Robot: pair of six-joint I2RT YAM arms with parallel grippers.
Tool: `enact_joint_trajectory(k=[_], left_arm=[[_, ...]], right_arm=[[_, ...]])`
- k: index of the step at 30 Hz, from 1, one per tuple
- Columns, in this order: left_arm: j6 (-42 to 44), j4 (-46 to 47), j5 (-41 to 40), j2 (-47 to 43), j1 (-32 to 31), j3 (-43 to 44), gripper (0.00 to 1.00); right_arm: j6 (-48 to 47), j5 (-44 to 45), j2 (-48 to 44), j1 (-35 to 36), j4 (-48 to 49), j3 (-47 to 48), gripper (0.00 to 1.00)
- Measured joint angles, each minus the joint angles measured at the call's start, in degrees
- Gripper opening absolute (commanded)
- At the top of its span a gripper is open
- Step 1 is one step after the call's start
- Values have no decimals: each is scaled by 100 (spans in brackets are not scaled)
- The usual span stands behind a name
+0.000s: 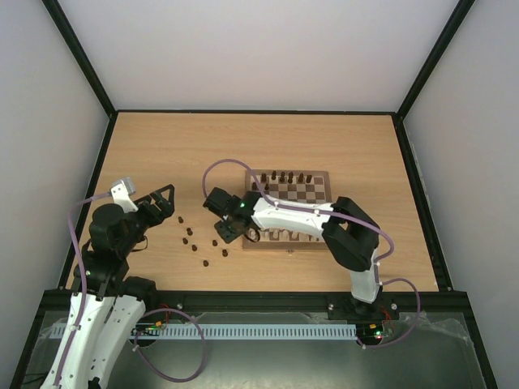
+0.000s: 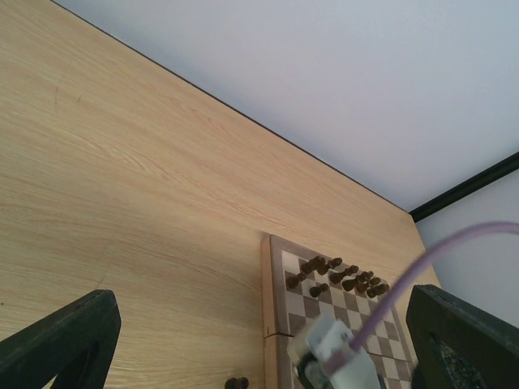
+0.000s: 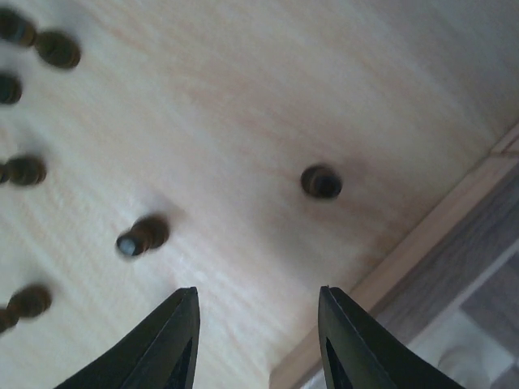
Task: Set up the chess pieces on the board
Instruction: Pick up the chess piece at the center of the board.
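Finds the board (image 1: 312, 193) flat on the surface (image 1: 162, 146), with a row of dark chess pieces (image 1: 284, 176) standing along its far edge and pale pieces (image 1: 280, 236) lined up along its near edge. Counts roughly seven more dark pieces scattered loose on the surface to the left of the board, the closest near its left border and the farthest well apart from it.

Places the right end effector (image 3: 258, 292) just off the board's left border, by the near-left corner, above bare surface, fingers spread and gripping nothing. Shows, in the right wrist view, one dark piece (image 3: 321, 181) seen end-on near the board's border, ahead of the fingers, and a piece (image 3: 142, 235) standing upright farther from the board.

Puts the left end effector (image 1: 162, 204) well to the left of the board, beyond the loose pieces, fingers wide apart and empty.
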Motion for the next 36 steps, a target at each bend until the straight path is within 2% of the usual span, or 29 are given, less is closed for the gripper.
enact_joint_trajectory(k=[6, 9, 12, 23, 36], left_arm=[[0, 0, 0, 0, 0, 0, 99], [0, 0, 0, 0, 0, 0, 99], [0, 0, 0, 0, 0, 0, 99], [-2, 0, 0, 0, 0, 0, 100], [-2, -4, 0, -35, 0, 0, 100]], right_arm=[[68, -142, -654, 328, 105, -715, 42], [101, -214, -866, 452, 149, -905, 36], [127, -269, -938, 546, 195, -960, 34], [199, -328, -667, 920, 293, -949, 34], [216, -157, -59, 944, 275, -492, 30]])
